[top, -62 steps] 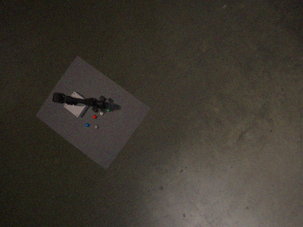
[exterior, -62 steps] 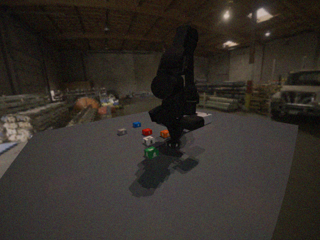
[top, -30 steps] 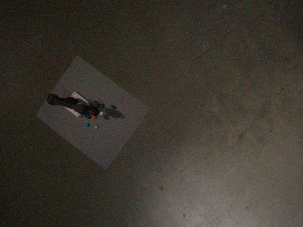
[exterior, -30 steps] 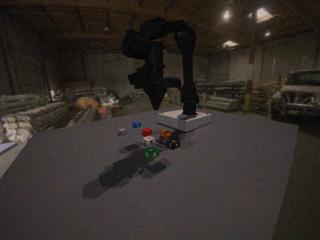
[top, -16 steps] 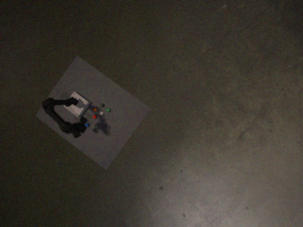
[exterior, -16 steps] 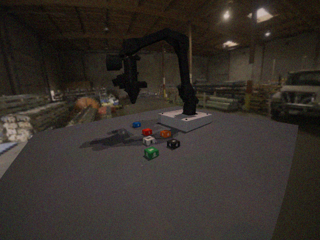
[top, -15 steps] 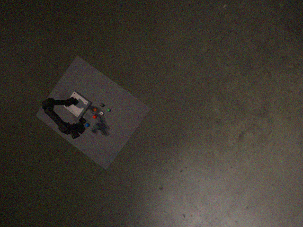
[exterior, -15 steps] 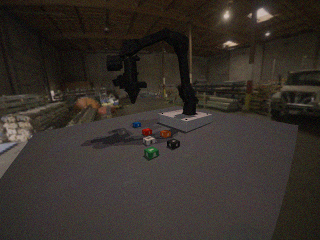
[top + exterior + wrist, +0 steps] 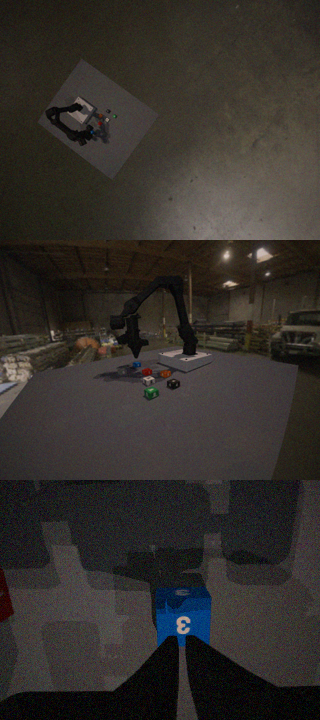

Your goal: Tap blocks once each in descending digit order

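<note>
My gripper (image 9: 136,357) (image 9: 181,644) is shut and empty, its tips a little above the blue block (image 9: 92,132) (image 9: 136,365) (image 9: 192,622), which shows a 3 in the wrist view. The red block (image 9: 100,123) (image 9: 147,372) (image 9: 4,599) is beside it, cut off at the wrist view's left edge. The orange block (image 9: 100,115) (image 9: 165,374), white block (image 9: 107,119) (image 9: 148,380), black block (image 9: 108,111) (image 9: 173,384) and green block (image 9: 114,116) (image 9: 151,393) stand apart. The grey block (image 9: 122,371) lies in the arm's shadow. Digits other than the 3 are too blurred to read.
The white base plate (image 9: 81,119) (image 9: 170,360) of the arm stands on the grey table (image 9: 111,162) (image 9: 206,426), behind the blocks in the exterior view. The arm reaches from it over to the blue block. Its shadow falls across the table around the blue and grey blocks.
</note>
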Controlling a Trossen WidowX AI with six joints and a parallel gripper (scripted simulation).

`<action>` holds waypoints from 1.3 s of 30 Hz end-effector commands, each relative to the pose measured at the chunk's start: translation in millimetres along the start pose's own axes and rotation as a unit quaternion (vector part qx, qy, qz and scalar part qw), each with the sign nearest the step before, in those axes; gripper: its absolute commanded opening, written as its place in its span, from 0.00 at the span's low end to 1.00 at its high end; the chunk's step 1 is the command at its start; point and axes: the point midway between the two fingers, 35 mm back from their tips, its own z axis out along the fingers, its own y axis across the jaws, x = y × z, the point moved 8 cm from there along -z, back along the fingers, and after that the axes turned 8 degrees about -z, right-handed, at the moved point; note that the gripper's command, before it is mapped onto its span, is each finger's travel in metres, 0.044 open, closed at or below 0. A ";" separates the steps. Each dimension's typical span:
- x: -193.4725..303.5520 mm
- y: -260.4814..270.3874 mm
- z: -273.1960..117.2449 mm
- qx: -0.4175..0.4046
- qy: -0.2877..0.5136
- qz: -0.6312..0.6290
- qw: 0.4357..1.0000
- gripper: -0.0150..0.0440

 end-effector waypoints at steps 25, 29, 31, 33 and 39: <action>-0.8 -1.2 33.3 0.006 -0.007 -0.003 1.000 0.29; -1.4 -1.5 16.8 0.007 -0.009 -0.002 1.000 0.29; -0.5 -0.9 3.2 0.006 -0.007 -0.003 1.000 0.29; -0.5 -0.9 3.2 0.006 -0.007 -0.003 1.000 0.29; -2.0 -1.9 -53.6 0.006 -0.007 -0.003 1.000 0.29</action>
